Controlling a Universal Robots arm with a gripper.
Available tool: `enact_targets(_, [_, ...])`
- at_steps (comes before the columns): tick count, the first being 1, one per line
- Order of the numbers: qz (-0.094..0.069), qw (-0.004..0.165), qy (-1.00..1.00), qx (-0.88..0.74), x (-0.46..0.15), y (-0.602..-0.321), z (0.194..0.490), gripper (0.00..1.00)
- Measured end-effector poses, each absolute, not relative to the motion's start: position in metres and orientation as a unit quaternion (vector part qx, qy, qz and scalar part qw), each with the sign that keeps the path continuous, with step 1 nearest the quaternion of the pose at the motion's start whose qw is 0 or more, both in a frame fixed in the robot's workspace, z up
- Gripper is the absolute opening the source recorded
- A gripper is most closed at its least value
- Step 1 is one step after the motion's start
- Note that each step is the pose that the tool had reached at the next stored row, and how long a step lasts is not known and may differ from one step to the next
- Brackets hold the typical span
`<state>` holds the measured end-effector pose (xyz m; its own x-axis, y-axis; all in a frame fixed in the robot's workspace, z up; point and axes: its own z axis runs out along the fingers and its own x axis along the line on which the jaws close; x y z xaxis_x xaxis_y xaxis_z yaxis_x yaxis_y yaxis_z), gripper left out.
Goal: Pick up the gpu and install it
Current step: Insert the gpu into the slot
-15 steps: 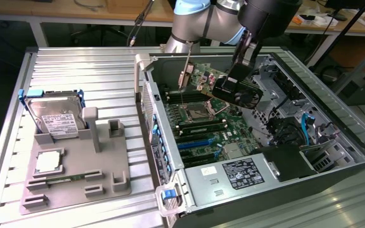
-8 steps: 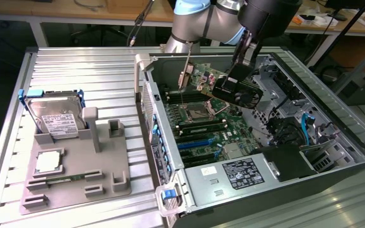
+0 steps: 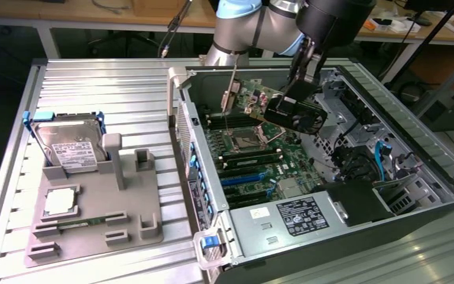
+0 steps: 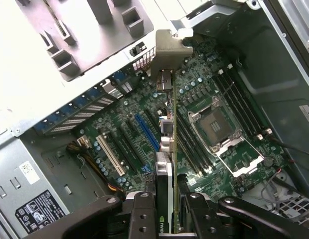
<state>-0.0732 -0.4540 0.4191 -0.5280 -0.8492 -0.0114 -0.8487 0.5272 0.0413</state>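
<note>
My gripper [image 3: 300, 87] is shut on the gpu [image 3: 286, 109], a dark card with a green board and a black fan shroud. It hangs tilted in the air over the motherboard [image 3: 250, 154] inside the open computer case [image 3: 385, 148]. Its silver end bracket [image 3: 229, 97] points toward the case's rear wall. In the wrist view the gpu [image 4: 164, 172] shows edge-on between my black fingers [image 4: 142, 211], with the bracket [image 4: 169, 52] at the far end. Below it lie the expansion slots, among them a blue slot [image 4: 147, 132]. The card is still above the slots, not touching them.
The CPU socket [image 4: 217, 127] and RAM slots [image 4: 239, 104] lie beside the card's line. A power supply [image 3: 290, 222] fills the near end of the case. On the exterior view's left, a grey fixture [image 3: 93, 219] holds a hard drive [image 3: 69, 142], a CPU [image 3: 60, 202] and a RAM stick [image 3: 85, 223].
</note>
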Motion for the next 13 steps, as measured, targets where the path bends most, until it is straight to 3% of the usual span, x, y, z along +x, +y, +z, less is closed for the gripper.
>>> enact_targets(13, [-0.021,0.006,-0.857,0.515,-0.0730,-0.4540,0.4191,0.27])
